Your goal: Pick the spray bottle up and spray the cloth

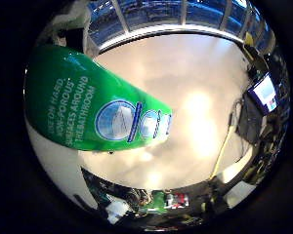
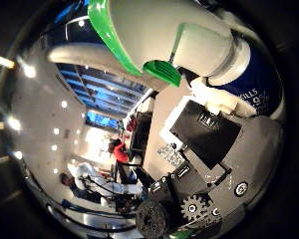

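- Spray bottle (image 1: 88, 105) pressed close against the palm, filling a large part of both palm views
- Green body with white lettering and round blue-and-white label badges seen from the little finger side, slanting across the view, with pale floor (image 1: 195, 97) far behind it
- From the thumb side, the bottle's white spray head (image 2: 154, 30) with green edging, a ribbed green trigger (image 2: 162, 72) beneath it, and a white collar meeting a dark blue label band (image 2: 261, 84)
- Right hand (image 2: 209, 149) showing as white and black finger parts plus a small gear, lying just beside the bottle's neck and reaching up toward the trigger
- White finger segment (image 2: 217, 97) touching the bottle below the collar; looks like a curled hold around the neck, though the fingertips themselves are out of sight
- Cannot tell whether any finger rests on the trigger
- Bottle apparently lifted, with open room visible past it on both sides and no surface under it in view
- Cloth not visible in either view
- Windows (image 1: 151, 14) along the far wall, a lit monitor (image 1: 264, 92) at the room's edge, ceiling lights (image 2: 27, 69) in the thumb side view
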### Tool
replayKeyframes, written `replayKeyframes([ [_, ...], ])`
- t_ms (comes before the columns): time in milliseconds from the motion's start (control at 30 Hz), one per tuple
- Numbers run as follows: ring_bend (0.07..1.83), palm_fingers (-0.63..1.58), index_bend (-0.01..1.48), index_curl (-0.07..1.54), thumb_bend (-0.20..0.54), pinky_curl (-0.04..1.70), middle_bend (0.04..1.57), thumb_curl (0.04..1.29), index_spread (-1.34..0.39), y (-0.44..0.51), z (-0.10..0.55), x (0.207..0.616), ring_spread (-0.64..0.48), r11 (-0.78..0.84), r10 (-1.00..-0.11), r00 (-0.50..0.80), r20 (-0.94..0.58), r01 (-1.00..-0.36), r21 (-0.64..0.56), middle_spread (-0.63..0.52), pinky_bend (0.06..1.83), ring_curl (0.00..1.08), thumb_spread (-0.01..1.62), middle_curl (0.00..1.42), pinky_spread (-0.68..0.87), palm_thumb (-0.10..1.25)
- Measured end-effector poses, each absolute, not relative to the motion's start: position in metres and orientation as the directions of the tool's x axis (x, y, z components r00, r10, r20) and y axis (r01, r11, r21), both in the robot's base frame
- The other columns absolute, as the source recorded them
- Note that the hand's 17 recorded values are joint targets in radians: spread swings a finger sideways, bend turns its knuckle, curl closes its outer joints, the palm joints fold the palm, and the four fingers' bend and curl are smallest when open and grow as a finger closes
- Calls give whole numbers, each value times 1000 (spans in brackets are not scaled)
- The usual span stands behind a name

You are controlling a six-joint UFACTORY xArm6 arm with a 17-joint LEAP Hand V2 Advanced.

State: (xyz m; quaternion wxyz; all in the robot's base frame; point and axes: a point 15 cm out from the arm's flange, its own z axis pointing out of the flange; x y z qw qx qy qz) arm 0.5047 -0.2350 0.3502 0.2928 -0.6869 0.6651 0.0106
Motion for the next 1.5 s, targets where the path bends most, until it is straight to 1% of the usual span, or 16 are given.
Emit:
replayKeyframes([
  [167, 1467, 1194, 1108, 725, -22, 1027, 1331, 887, -224, -195, 376, 506, -147, -73, -945, 179, -274, -932, -355, -77, 1139, 546, 496, 597, -168, 1051],
  [333, 1470, 1196, 1104, 727, -21, 1059, 1331, 899, -225, -153, 386, 514, -149, -194, -960, 246, -137, -931, -310, -77, 1119, 547, 490, 594, -174, 1048],
  [500, 1470, 1196, 1099, 730, -21, 1084, 1332, 907, -227, -122, 358, 520, -149, -265, -962, 273, 14, -921, -285, -77, 1105, 548, 489, 592, -179, 1047],
  [667, 1470, 1200, 1094, 732, -22, 1102, 1335, 912, -228, -87, 308, 516, -148, -311, -949, 286, 129, -912, -268, -73, 1092, 548, 482, 594, -183, 1042],
  [767, 1468, 1199, 1093, 734, -22, 1113, 1335, 916, -228, -71, 281, 512, -147, -309, -950, 284, 132, -915, -261, -75, 1086, 548, 476, 594, -185, 1039],
  [933, 1467, 1201, 1093, 739, -22, 1128, 1333, 920, -230, -50, 258, 513, -144, -298, -954, 272, 127, -913, -279, -75, 1076, 548, 467, 595, -189, 1034],
  [1067, 1466, 1202, 1095, 742, -22, 1136, 1332, 925, -230, -52, 260, 512, -143, -312, -948, 280, 153, -911, -270, -77, 1070, 548, 454, 595, -192, 1042],
  [1333, 1464, 1200, 1090, 748, -23, 1145, 1333, 929, -231, -67, 303, 522, -144, -328, -937, 269, 222, -897, -297, -77, 1059, 549, 431, 596, -195, 1036],
  [1500, 1463, 1201, 1088, 750, -23, 1149, 1332, 931, -232, -66, 294, 519, -145, -325, -938, 271, 215, -903, -282, -77, 1056, 551, 418, 596, -197, 1032],
])
